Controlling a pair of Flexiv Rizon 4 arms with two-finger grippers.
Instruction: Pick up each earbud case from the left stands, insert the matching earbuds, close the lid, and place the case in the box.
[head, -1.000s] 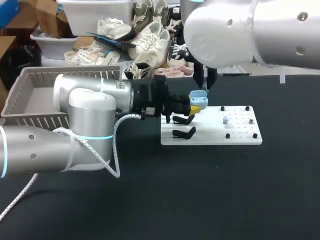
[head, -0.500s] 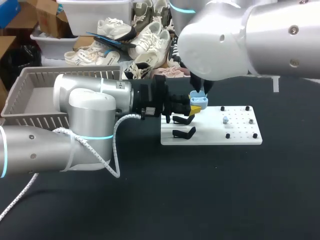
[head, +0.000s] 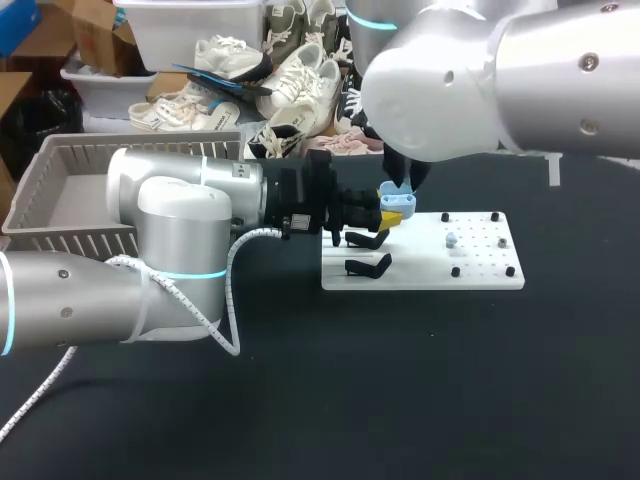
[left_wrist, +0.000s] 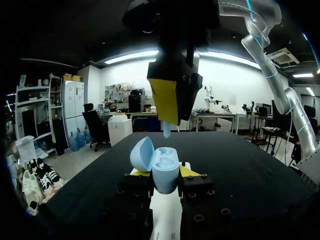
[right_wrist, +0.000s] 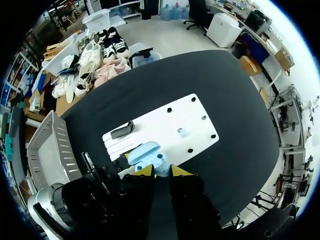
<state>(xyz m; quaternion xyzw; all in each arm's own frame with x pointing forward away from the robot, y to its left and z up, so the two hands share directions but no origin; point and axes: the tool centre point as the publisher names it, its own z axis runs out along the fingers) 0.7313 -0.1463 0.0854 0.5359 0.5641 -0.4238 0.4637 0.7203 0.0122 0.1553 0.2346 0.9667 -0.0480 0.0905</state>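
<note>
A light blue earbud case (left_wrist: 161, 167) with its lid tipped open sits between the yellow tips of my left gripper (left_wrist: 162, 172), which is shut on it just above the white board (head: 480, 272). Directly over the open case hangs my right gripper (left_wrist: 172, 107), shut on a pale blue earbud (left_wrist: 166, 130) that pokes out below its tips, close to the case's wells. In the head view the case (head: 397, 192) shows under the right gripper (head: 404, 176). A second earbud (head: 451, 240) lies on the board among black pegs.
Two empty black stands (head: 368, 240) (head: 369, 265) sit on the board's left end. A grey slatted basket (head: 60, 190) stands at the table's far left, behind my left arm. The table's black surface surrounds the board.
My right arm came down slightly over the open case, bringing the earbud close above it. The left gripper and case stayed put.
</note>
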